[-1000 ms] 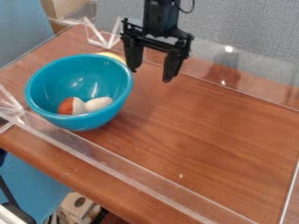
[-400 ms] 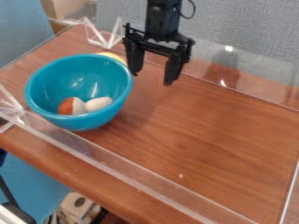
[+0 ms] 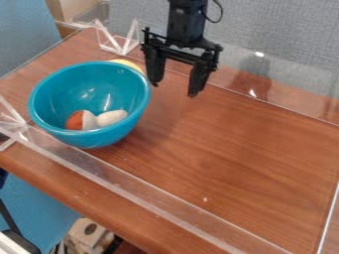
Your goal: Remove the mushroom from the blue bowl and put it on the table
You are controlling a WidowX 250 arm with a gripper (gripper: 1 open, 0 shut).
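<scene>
One mushroom (image 3: 79,120) lies low in the blue bowl (image 3: 54,91), down-left of my fingers (image 3: 176,83), which hang wide open, empty, beyond the bowl's right rim.

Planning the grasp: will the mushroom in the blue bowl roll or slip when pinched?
The mushroom lies on its side at the blue bowl's bottom; its rounded cap will probably roll. It looks smooth, so possibly slippery. Small, likely light.
</scene>
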